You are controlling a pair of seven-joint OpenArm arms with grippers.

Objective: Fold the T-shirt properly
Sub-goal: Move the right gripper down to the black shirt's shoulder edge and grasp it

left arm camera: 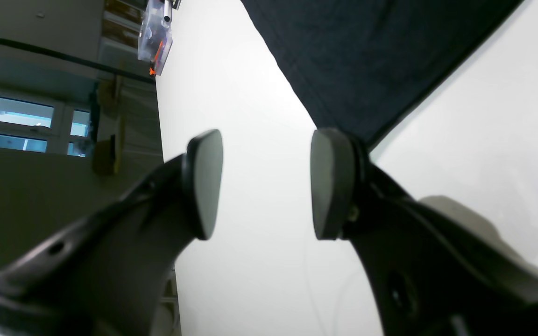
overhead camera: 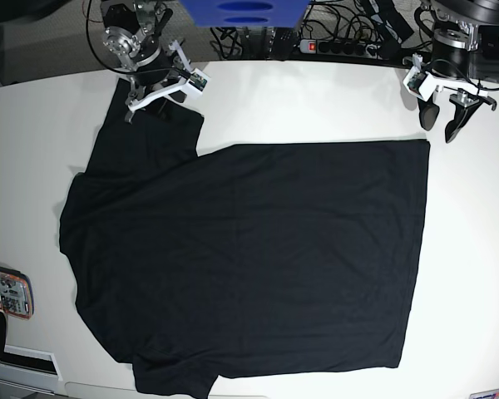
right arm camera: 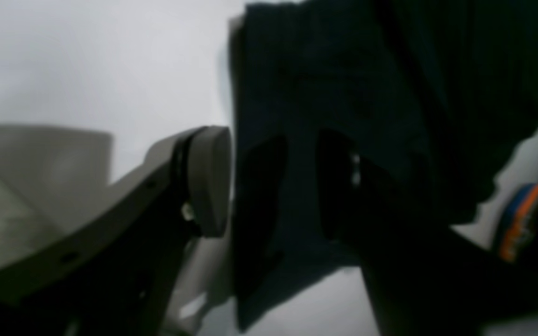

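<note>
Flat across the white table (overhead camera: 333, 100) the black T-shirt (overhead camera: 258, 258) is spread. Nothing is gripped: the left gripper (left arm camera: 266, 184) is parted beside a corner, the right gripper (right arm camera: 273, 182) parted over a sleeve.

You see the T-shirt (overhead camera: 249, 258), plain black and matte, spread flat and unfolded across most of the white counter (overhead camera: 316, 100), one short sleeve reaching toward the far left corner.

This is looking like a robotics lab. A power strip (overhead camera: 337, 46) and tangled cables (overhead camera: 233, 37) are lying behind the white surface (overhead camera: 316, 100). Windows (left arm camera: 17, 121) are showing beyond.
</note>
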